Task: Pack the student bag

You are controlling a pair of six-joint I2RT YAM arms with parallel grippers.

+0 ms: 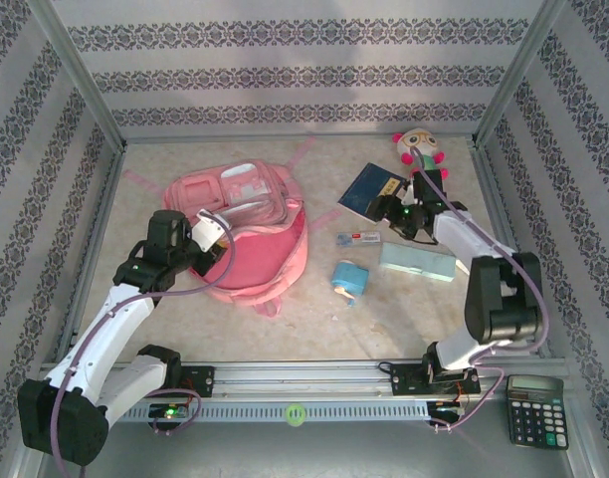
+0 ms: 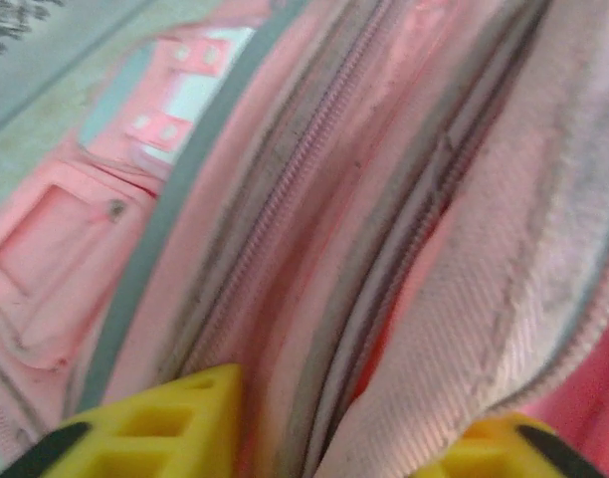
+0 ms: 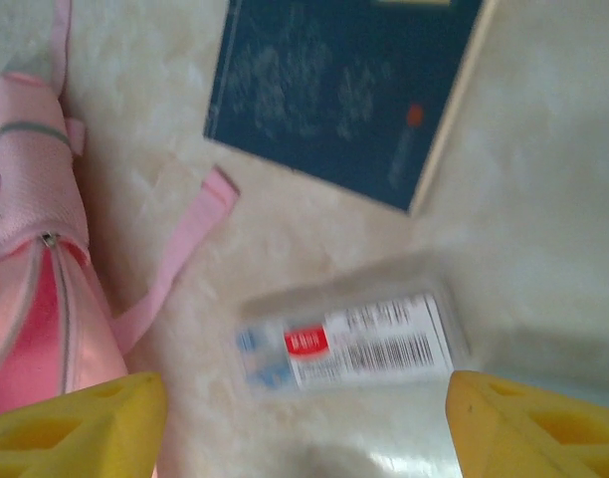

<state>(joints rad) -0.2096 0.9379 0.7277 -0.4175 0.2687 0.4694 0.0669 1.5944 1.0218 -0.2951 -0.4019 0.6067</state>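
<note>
**benchwatcher:** How far along is the packing? From where I'm standing, barely started. I can't see anything going into the student bag [image 1: 270, 254]. All the loose stuff sits out on the surface [image 1: 314, 329], on the right arm's side of the bag. There's a dark blue book [image 3: 344, 90], a little clear packet with a barcode label [image 3: 349, 344], a pale teal case [image 1: 417, 262] and a blue roll [image 1: 349, 280]. A doll [image 1: 418, 149] is further back. A calculator [image 1: 534, 409] is well away from the bag, near the right arm's base.

**zipfan:** Agreed, pretty much everything is left to do. The bag lies flat, left of the middle of the surface, with its lighter front pockets facing up. One thin strap trails out toward the packet. It's all soft pink fabric with zip tracks along the edge, and the mouth looks parted to me, darker pink inside.

**benchwatcher:** What are the arms doing?

**zipfan:** The left end effector [image 2: 339, 443] is right at the bag's zip edge, fingers apart, with fabric lying between them. It doesn't look pinched. The right end effector [image 3: 304, 428] hangs over the packet just beside the bag, fingers wide apart, holding nothing. My guess is the packet goes in first.
</note>
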